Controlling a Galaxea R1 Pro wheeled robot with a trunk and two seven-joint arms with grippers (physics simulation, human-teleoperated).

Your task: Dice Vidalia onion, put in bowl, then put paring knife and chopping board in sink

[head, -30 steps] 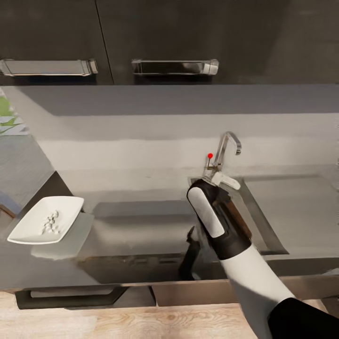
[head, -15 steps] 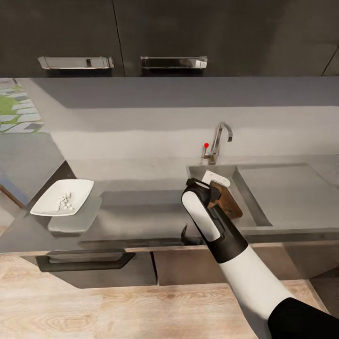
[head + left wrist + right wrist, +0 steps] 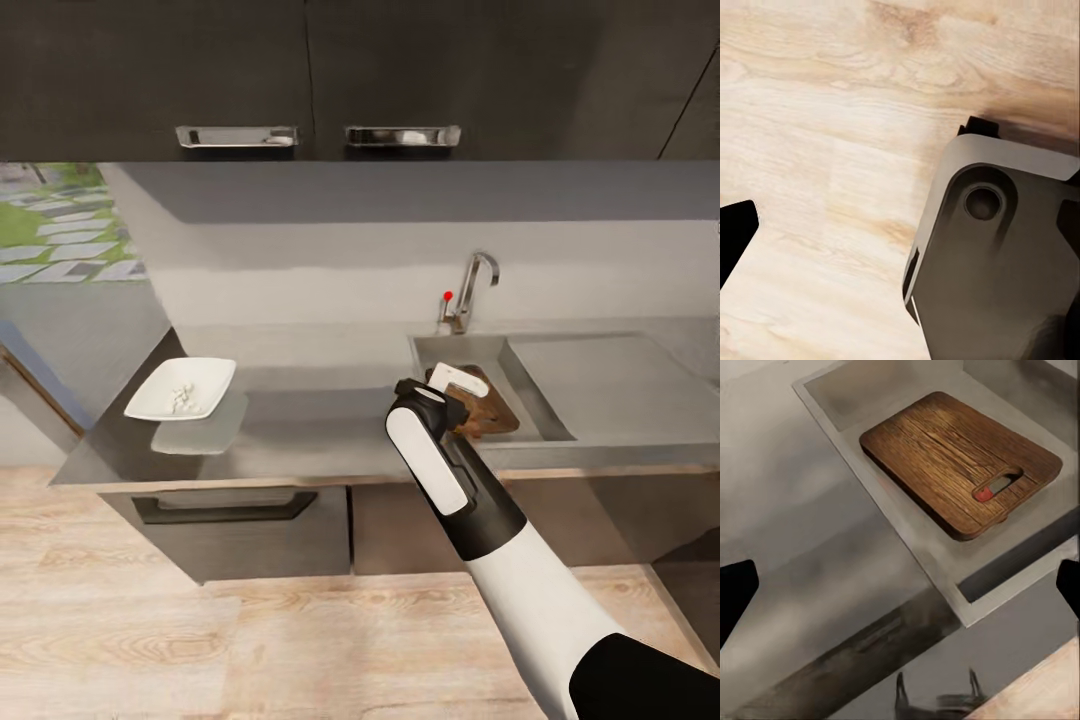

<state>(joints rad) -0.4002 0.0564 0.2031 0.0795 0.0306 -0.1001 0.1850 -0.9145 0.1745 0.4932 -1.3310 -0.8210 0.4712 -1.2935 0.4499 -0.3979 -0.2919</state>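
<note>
The robot is backing away from the counter: more of the pale wooden floor (image 3: 200, 640) is showing in front of the cabinets than a moment ago, and the whole scene is sitting farther off, which is the camera moving and not the things. Nearest me, the right gripper (image 3: 900, 577) is hanging just in front of the countertop (image 3: 320, 425), its two dark fingertips spread wide with nothing between them. The left gripper (image 3: 735, 232) is pointing down at bare floorboards; both finger tips are showing there, spread wide open. Just beyond the right arm, the chopping board (image 3: 960, 461) is lying flat in the sink (image 3: 440, 352), clear of the basin's near wall, and something red-orange, I judge the handle of the paring knife (image 3: 982, 495), is peeking through the board's slot. Toward the counter's left end the bowl (image 3: 180, 388) is holding pale diced pieces. To my eye the job is looking finished. Beyond, the tap (image 3: 470, 290) is standing at the sink's back edge. I am reading no writing or brand anywhere.
</note>
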